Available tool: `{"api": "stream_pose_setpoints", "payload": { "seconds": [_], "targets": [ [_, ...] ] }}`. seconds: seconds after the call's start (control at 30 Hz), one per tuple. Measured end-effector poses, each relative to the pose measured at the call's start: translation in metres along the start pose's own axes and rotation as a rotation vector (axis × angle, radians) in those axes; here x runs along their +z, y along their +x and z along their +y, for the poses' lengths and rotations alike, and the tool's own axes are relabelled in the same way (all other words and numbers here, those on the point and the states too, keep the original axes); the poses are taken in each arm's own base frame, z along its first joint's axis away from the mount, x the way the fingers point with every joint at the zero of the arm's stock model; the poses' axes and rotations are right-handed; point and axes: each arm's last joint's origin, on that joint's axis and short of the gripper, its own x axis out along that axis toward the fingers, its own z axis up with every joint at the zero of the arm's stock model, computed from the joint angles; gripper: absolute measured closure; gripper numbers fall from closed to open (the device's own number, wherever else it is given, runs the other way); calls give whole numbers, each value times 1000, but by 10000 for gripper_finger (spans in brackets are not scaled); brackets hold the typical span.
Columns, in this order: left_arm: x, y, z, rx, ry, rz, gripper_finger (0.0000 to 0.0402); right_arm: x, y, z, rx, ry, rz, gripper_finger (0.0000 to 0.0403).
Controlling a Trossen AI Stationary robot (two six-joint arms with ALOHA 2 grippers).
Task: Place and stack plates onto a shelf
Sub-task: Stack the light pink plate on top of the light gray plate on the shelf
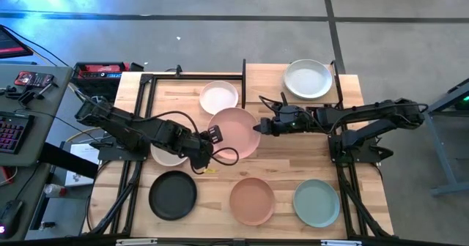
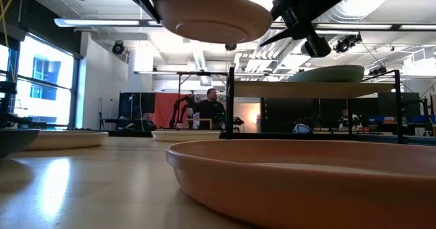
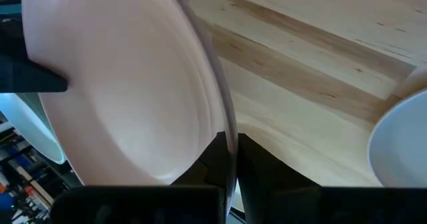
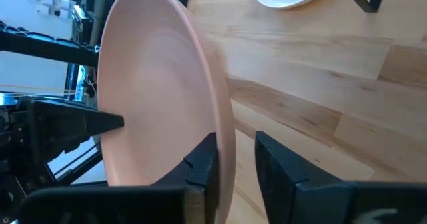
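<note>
While pink plate [image 1: 234,132] hangs above tabletop [image 1: 286,165], left pincer [image 1: 213,135] pinching its rim, right pincer [image 1: 259,127] spread astride opposite rim; one plate on shelf [image 1: 264,81], others on tabletop.

Pink plate [image 1: 234,132] hangs level in the air at centre frame, clear of the table. White plate [image 1: 218,97] lies flat just above it. Cream plate [image 1: 165,156] sits left of centre, mostly hidden. Along the bottom: black plate [image 1: 173,195], terracotta plate [image 1: 252,200], sage green plate [image 1: 316,203]. Upper right, the shelf [image 1: 264,82] carries a pale grey plate [image 1: 308,79].
</note>
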Motion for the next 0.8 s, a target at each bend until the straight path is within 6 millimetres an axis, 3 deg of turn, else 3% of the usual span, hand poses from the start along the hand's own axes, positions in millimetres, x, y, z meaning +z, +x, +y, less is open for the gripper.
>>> {"api": "stream_pose_setpoints", "payload": {
  "seconds": [0.17,0.43,0.8],
  "targets": [
    [1,0,2,17,-10,-8,394,0,0,0,-2,0,0,393],
    [3,2,5,36,-49,-18,388,-1,0,-2,-25,29,5,399],
    [6,16,6,22,-205,23,319,-2,0,-8,-76,72,12,402]
  ]
}}
